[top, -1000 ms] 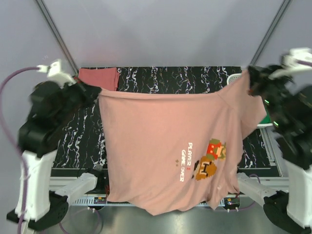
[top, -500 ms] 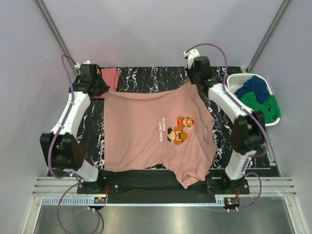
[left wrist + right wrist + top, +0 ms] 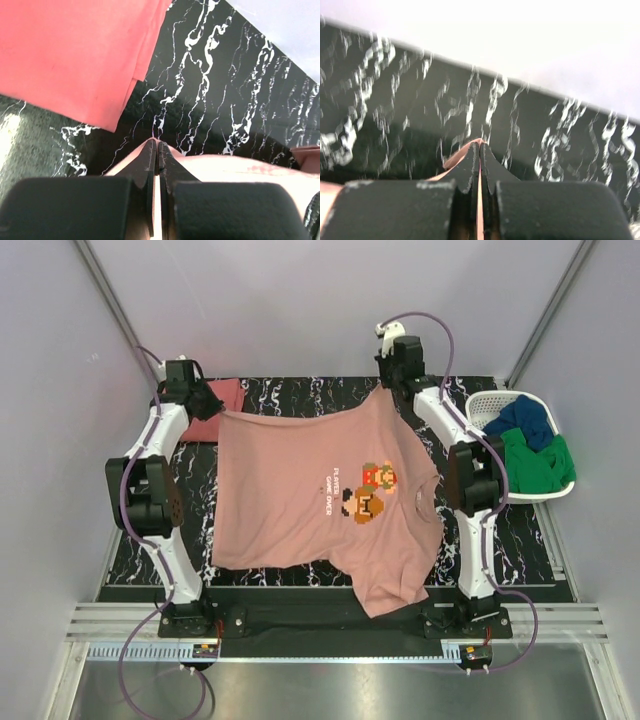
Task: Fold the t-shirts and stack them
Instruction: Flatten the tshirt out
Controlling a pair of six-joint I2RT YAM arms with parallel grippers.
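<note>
A pale salmon-pink t-shirt (image 3: 300, 490) with a pixel-figure print hangs stretched between my two grippers over the black marbled table (image 3: 310, 392). Its lower part drapes toward the near edge. My left gripper (image 3: 212, 406) is shut on its far left corner, and the pink cloth (image 3: 235, 170) shows pinched at the left gripper's tips (image 3: 156, 145). My right gripper (image 3: 393, 390) is shut on the far right corner, a strip of pink cloth (image 3: 454, 159) caught at the right gripper's tips (image 3: 480, 145). A folded coral-red t-shirt (image 3: 226, 393) lies at the back left, the same red cloth (image 3: 75, 55) just beyond my left gripper.
A white basket (image 3: 482, 403) at the right holds a blue garment (image 3: 522, 420) and a green one (image 3: 540, 465). Both arms reach far out along the table's sides. Grey walls close in behind the table's far edge.
Both arms have swung from high near the camera out to the far edge, carrying the pink shirt back and down. Over the last half second the corners moved slightly farther back.
</note>
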